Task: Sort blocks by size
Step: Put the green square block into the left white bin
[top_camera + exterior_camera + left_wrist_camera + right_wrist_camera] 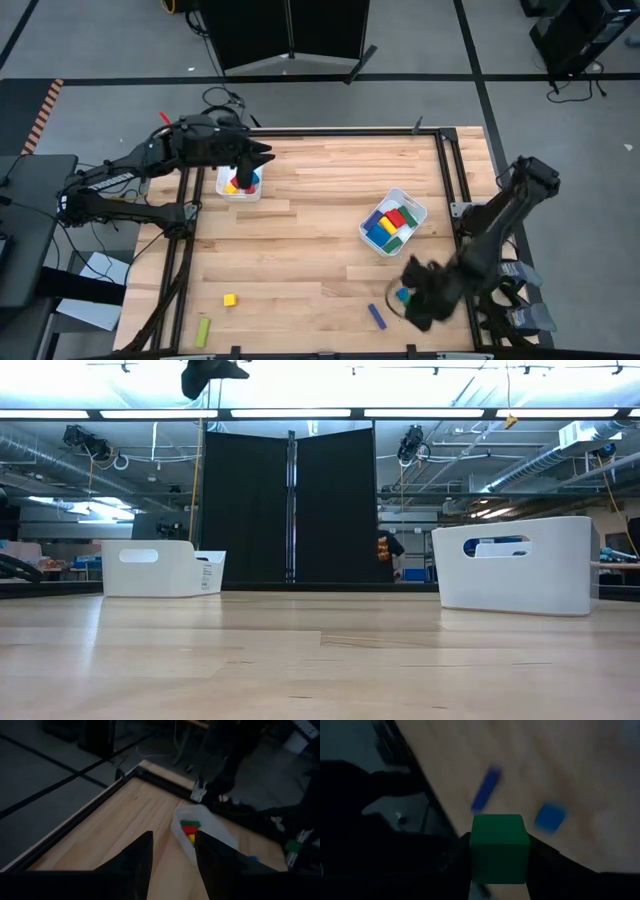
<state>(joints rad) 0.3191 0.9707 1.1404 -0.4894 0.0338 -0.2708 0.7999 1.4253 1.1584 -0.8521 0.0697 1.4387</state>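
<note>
My right gripper (499,870) is shut on a green cube (499,847) near the table's front right, also in the high view (425,295). Below it a blue cube (550,816) and a blue bar (486,790) lie flat on the table. My left gripper (172,865) is open and empty above the left white bin (240,183), which holds small cubes. The right white bin (393,222) holds bigger blocks in blue, yellow, red and green. A yellow cube (230,299) and a green bar (203,332) lie at the front left. My right gripper pinches the green cube between its two fingers, one on each of two opposite sides (474,851). One whole face of the cube shows between the fingers (545,862). The cube sits square in the hold, above the table and the blue blocks.
A dark frame rail (445,170) runs along the table's right side and another (185,230) along its left. In the low view both bins (160,568) (515,565) stand on the table, with bare wood between them.
</note>
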